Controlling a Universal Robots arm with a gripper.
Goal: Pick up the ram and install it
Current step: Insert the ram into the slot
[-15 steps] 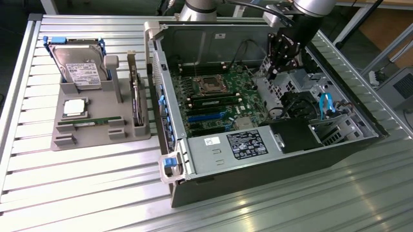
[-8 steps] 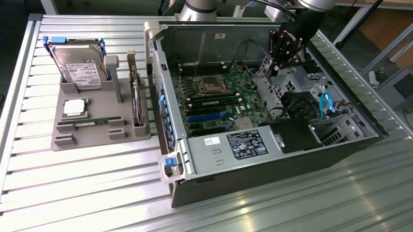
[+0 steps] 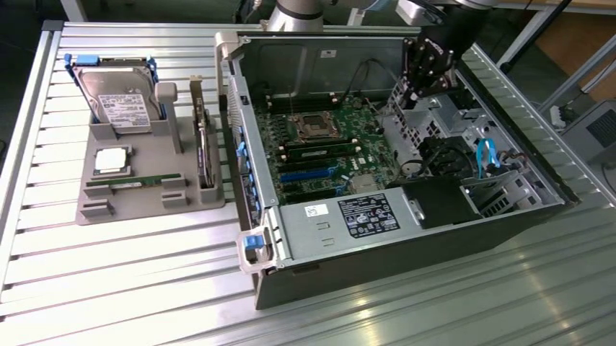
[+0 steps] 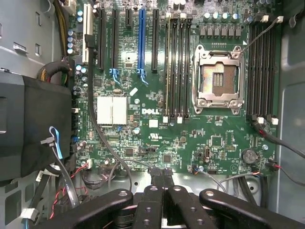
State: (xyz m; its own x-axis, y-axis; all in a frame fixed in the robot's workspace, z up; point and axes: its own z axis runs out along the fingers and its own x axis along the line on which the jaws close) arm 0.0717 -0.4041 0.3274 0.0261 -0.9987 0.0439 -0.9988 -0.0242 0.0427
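Closed fingers (image 4: 163, 183) far from ram (image 3: 133, 179)

A big green board (image 4: 190, 119) lies below the jaws. A hard drive (image 3: 120, 104) sits far away.

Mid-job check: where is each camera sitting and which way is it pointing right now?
Exterior view: off the arm, high, looking down at the open computer case, the grey parts tray with the ram lying in it on that view's left, and the arm with its gripper over the case.
Wrist view: on the wrist, looking straight onto the motherboard; the shut gripper shows, empty.
Shared: the empty CPU socket, the motherboard, the gripper.
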